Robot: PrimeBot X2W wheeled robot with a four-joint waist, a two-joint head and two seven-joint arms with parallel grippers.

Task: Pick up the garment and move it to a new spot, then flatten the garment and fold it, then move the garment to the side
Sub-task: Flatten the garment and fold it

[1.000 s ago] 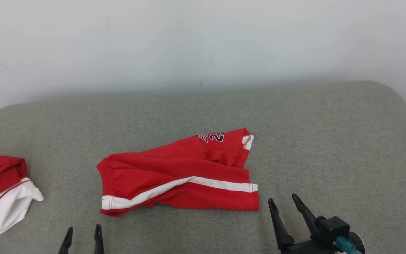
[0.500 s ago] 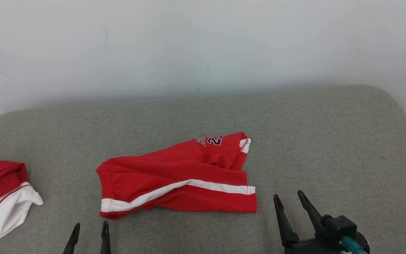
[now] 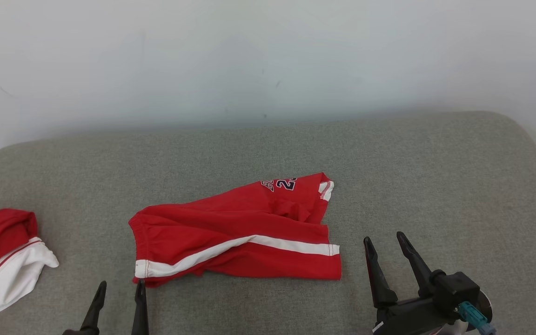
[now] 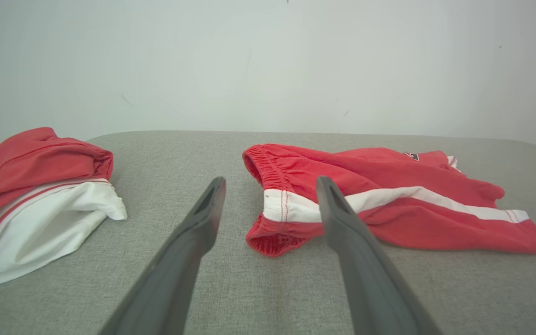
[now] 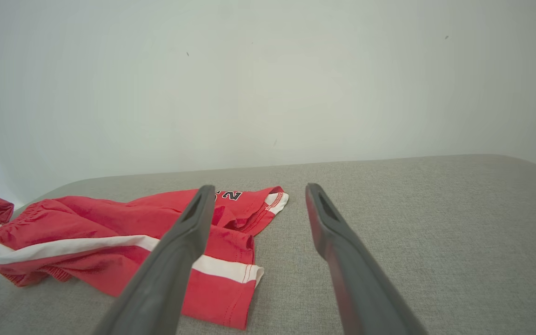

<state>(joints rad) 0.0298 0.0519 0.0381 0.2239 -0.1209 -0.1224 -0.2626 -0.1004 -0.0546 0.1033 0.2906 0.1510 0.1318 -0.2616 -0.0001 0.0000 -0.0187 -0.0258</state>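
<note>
Evidently little of the job is finished. In the head view the red shorts lie rumpled and unfolded at the centre of the frame on the grey cushion, so flattening, folding and setting aside all look left to do; whether this is their new spot I cannot tell. The left gripper at the bottom edge and the right gripper at lower right both stand spread wide, holding nothing and clear of the cloth. The left wrist view brings close the gathered waistband and its ribbed open mouth, which the head view flattens, with a second red-and-white garment at the left. The right wrist view gives instead the stitched leg hem at lower centre, nearest the fingers.
</note>
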